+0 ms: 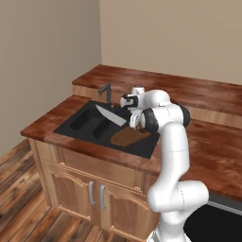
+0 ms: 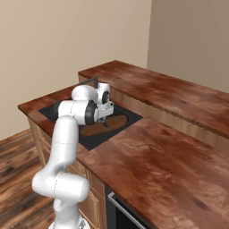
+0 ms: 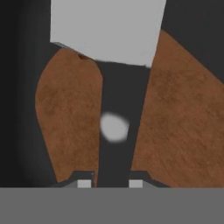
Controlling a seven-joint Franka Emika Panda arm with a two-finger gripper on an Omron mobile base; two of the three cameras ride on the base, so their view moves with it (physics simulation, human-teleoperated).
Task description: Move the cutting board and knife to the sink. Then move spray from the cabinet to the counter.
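Nearest the hand camera, the end effector point(image 3: 110, 183) is clamped on the black handle of the knife point(image 3: 116, 127), one finger on each side of it. The handle runs straight away from the fingers up the hand view, and the broad silver blade spreads beyond it at the top (its tip is cut off by the frame there).

In the left base view the knife point(image 1: 112, 116) is held above the sink point(image 1: 80, 124). Its long axis runs from the handle at the end effector point(image 1: 131, 124) up and to the left, the pointed blade aiming toward the sink's far left part, slightly raised over the basin.

Under the knife lies the cutting board point(image 1: 126, 136), a dark-brown oblong resting inside the sink at its right end. Its long axis slants from the sink's near rim toward the far right corner; in the right base view the cutting board point(image 2: 112, 123) lies lengthwise along the basin's near side, and whether it lies flat or leans on the wall I cannot tell.

The sink is a black basin set into the reddish-brown desk point(image 1: 208, 146). Behind the sink stands a dark faucet point(image 1: 106, 92), and beyond it the desk steps up to a raised ledge point(image 1: 189, 90) against the beige wall.
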